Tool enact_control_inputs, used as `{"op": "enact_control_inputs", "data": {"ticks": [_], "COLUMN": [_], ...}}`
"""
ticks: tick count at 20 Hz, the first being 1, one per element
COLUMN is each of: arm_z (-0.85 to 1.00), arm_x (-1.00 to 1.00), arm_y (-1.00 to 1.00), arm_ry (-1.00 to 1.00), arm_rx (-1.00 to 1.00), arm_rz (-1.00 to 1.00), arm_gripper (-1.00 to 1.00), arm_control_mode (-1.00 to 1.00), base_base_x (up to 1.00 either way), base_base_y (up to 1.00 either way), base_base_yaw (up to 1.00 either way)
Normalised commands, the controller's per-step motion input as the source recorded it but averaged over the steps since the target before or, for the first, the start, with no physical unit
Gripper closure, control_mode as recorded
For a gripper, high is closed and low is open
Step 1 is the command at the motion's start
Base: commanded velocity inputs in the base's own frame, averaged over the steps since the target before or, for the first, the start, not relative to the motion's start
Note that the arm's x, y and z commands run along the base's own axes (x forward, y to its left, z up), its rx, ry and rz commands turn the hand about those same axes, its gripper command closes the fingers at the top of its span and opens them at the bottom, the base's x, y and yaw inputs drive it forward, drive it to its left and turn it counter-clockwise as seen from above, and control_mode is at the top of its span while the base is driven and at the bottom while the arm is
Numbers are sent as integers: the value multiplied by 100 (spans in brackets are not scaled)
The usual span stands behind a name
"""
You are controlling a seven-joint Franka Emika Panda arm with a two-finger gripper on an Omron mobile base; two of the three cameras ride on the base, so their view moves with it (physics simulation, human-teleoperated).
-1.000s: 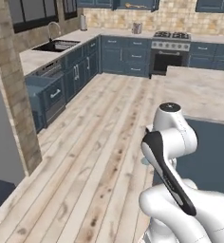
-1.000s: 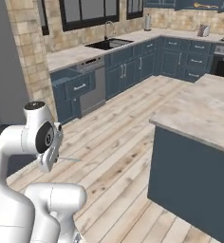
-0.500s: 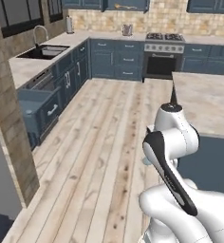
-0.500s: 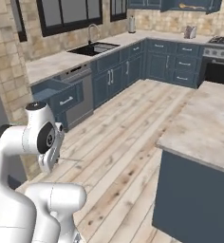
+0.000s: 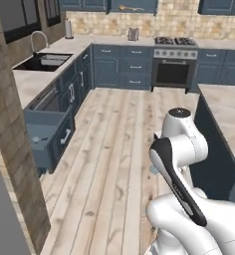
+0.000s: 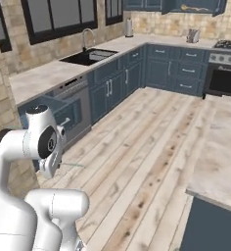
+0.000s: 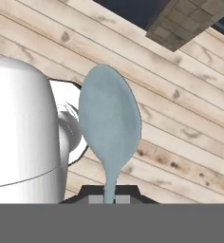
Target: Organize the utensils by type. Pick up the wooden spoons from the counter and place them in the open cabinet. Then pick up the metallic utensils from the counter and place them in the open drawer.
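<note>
**Pale spoon clamped in the gripper above the plank floor**

The hand view shows the gripper closed tight on the thin handle of the small pale silver-blue metal spoon, whose oval bowl rises over the light wooden plank floor. The left base view adds the slate-blue open drawer, pulled out low at the left under the beige marbled stone counter, with a small pale item inside, too small to identify. In the right base view the white arm hides much of that drawer, and a thin pale sliver just beside the arm is too faint to name.
</note>
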Motion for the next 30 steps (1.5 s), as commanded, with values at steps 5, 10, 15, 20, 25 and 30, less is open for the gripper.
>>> {"op": "enact_control_inputs", "data": {"ticks": [5, 10, 15, 20, 25, 30], "arm_z": [0, 0, 0, 0, 0, 0], "arm_x": [0, 0, 0, 0, 0, 0], "arm_y": [0, 0, 0, 0, 0, 0], "arm_ry": [0, 0, 0, 0, 0, 0], "arm_rx": [0, 0, 0, 0, 0, 0], "arm_rz": [0, 0, 0, 0, 0, 0], "arm_gripper": [100, 100, 100, 100, 100, 100], "arm_control_mode": [100, 100, 100, 100, 100, 100], "base_base_x": [100, 100, 100, 100, 100, 100], "base_base_y": [44, 38, 34, 8, -2, 0], "base_base_yaw": [-18, -22, -18, -2, 23, 41]}}
